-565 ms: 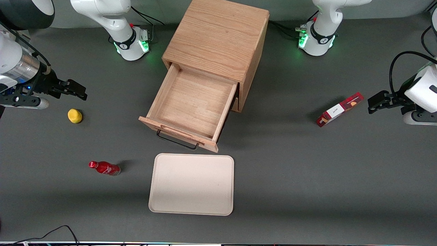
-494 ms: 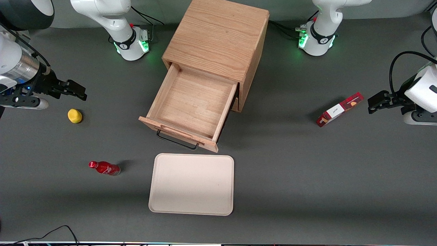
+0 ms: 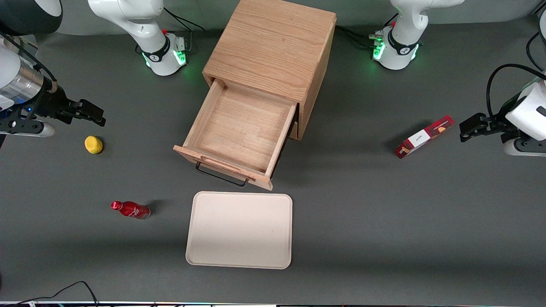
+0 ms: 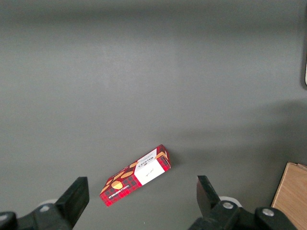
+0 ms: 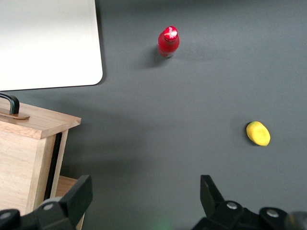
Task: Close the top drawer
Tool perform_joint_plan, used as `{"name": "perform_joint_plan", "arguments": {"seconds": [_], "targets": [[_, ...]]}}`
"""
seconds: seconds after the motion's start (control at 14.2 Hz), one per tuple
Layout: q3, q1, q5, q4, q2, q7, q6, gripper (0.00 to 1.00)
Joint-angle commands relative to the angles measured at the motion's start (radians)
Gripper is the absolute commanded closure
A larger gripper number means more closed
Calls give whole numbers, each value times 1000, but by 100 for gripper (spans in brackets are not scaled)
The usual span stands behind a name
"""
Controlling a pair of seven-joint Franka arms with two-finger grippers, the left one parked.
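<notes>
Jaws (image 3: 91,113) spread, empty, hovering well apart from open top drawer (image 3: 239,132).

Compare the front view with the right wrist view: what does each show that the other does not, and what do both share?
Only the front view shows the red snack box, the cabinet top and the top drawer pulled out, its inside bare. Only the right wrist view shows the drawer's side from close by. Both show the yellow lemon, the red bottle, the beige tray, the black handle, and the open end effector, above the table near the lemon, holding nothing.
</notes>
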Motion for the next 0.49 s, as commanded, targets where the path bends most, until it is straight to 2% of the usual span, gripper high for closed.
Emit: {"name": "perform_joint_plan", "arguments": {"seconds": [0.0, 0.42], "targets": [[-3, -8, -23, 33, 16, 18, -23, 0], [3, -5, -23, 102, 42, -13, -25, 0]]}}
